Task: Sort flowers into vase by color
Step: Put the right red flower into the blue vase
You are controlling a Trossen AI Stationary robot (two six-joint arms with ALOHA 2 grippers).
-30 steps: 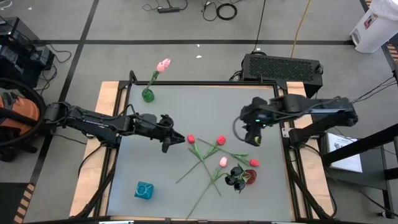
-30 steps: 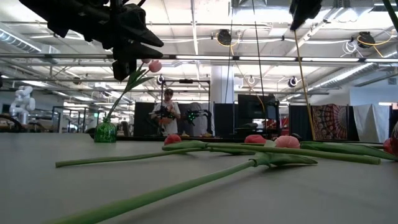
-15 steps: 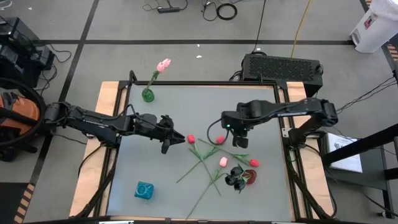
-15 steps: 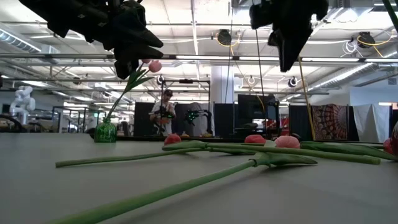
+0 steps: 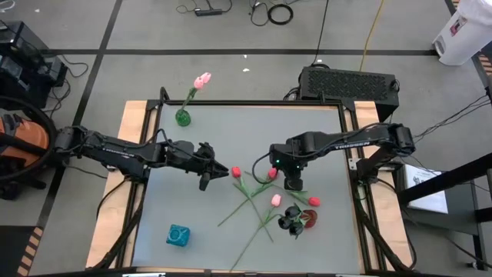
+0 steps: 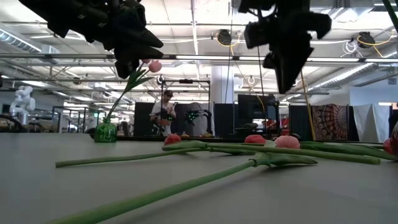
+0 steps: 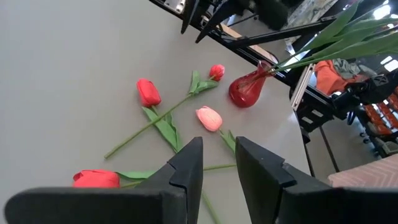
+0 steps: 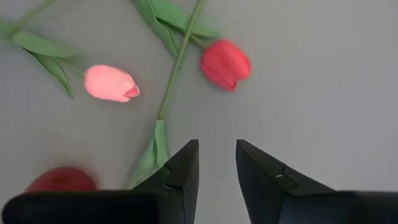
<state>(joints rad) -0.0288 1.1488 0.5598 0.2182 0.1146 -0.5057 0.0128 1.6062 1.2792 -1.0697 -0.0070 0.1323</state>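
Several loose tulips lie flat across each other at the table's middle: red heads [image 5: 236,171] [image 5: 272,174] [image 5: 313,201] and a pink one [image 5: 275,200]. A red vase [image 5: 310,220] holds black tulips [image 5: 290,220]. A green vase [image 5: 182,118] at the far left holds two pink tulips [image 5: 202,79]. A blue vase [image 5: 178,235] stands near the front left. My right gripper [image 5: 292,183] hangs open above the loose stems, with a red head [image 8: 225,64] and the pink head [image 8: 111,83] ahead of its fingers. My left gripper [image 5: 219,173] waits open, left of the pile and above the table.
Bare grey table lies left of the pile and along the far side. The wooden frame [image 5: 138,115] borders the table. Beyond the far edge stand a black box [image 5: 350,83] and, far back in the room, a person [image 6: 165,112].
My right gripper has swung from the table's right side toward the middle and come down over the loose tulips. The flowers and vases have kept still.
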